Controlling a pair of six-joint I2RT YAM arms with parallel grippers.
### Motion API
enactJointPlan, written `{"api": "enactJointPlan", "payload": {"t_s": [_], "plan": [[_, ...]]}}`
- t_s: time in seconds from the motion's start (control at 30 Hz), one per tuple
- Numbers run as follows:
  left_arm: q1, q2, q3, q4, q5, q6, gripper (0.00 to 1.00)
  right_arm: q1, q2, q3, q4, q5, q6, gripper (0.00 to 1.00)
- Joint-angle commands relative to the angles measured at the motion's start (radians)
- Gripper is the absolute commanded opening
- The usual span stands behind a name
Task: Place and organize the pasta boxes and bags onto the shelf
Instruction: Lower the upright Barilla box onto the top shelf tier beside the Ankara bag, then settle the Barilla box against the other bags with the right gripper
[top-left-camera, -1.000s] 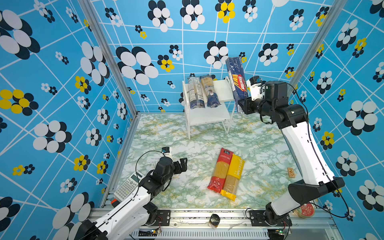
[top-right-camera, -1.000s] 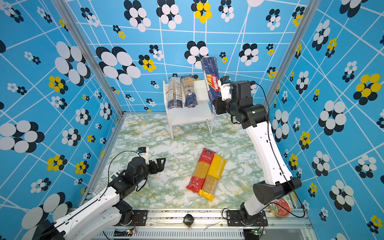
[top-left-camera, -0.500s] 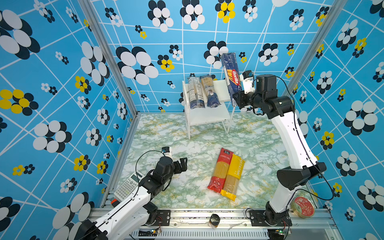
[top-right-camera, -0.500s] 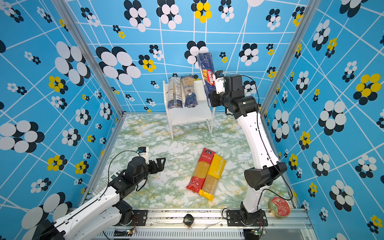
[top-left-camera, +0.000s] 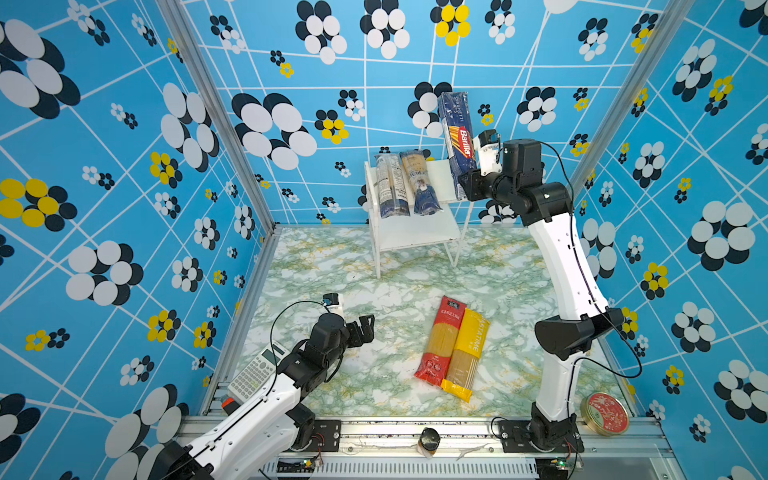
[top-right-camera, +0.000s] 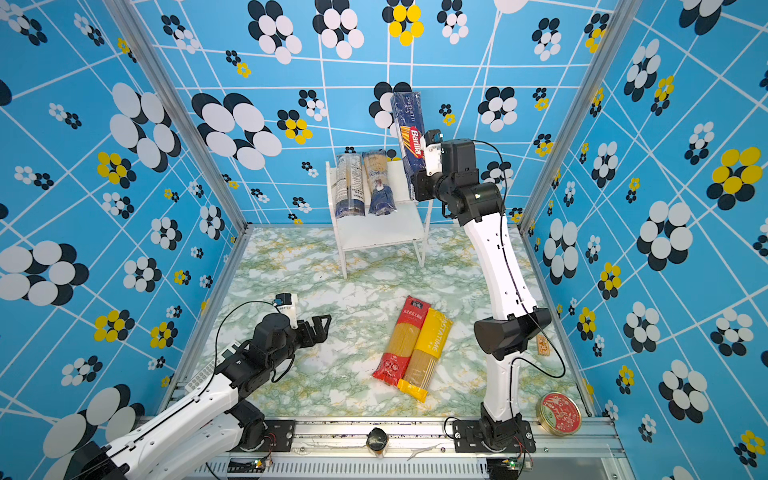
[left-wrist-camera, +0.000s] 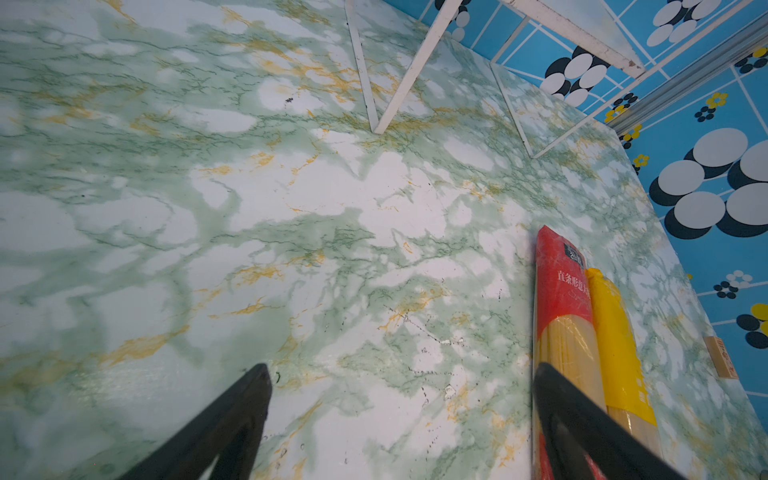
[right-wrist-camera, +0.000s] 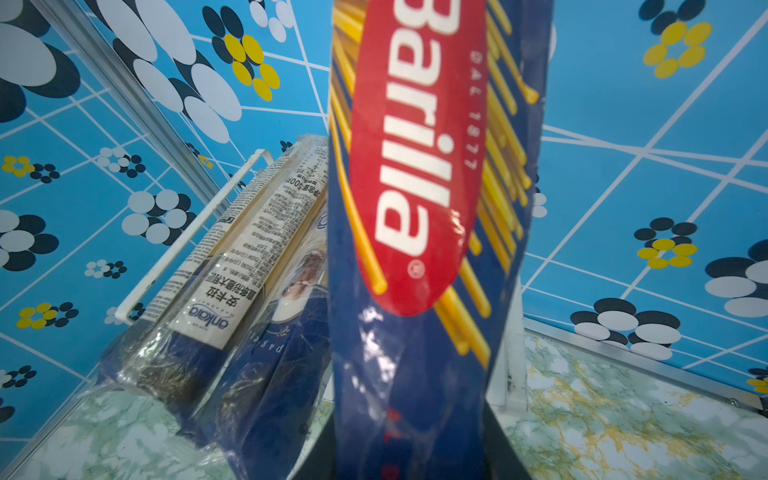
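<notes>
While idling over the desk (top-left-camera: 395, 291), left end effector (top-left-camera: 368, 328) spread wide, empty. Two clear/dark-blue bags (top-left-camera: 390, 191) laid on top board of the shelf (top-left-camera: 415, 235); red-ended bag (top-left-camera: 442, 336) and yellow-ended bag (top-left-camera: 467, 353) unshelved, mid-desk. Barilla pack (top-left-camera: 457, 133) clamped near-upright in right end effector (top-left-camera: 468, 187) at shelf's free side.

Bright light is making soft shadows on the table (top-left-camera: 507, 291), and the close Barilla pack (right-wrist-camera: 415, 374) is looking blurry.
</notes>
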Motion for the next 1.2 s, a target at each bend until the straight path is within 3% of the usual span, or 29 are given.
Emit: {"api": "enactJointPlan", "payload": {"t_s": [0.0,0.5,1.17], "plan": [[0.009,-0.023,0.014,-0.022,-0.009,0.016,0.99,-0.005,-0.006,0.073,0.153,0.012,0.007,0.00],[0.011,-0.019,0.013,-0.021,-0.017,0.021,0.99,0.003,0.050,0.079,0.142,0.040,0.000,0.00],[0.010,-0.007,0.017,-0.020,-0.014,0.026,0.99,0.049,0.088,0.084,0.112,0.122,-0.044,0.17]]}}
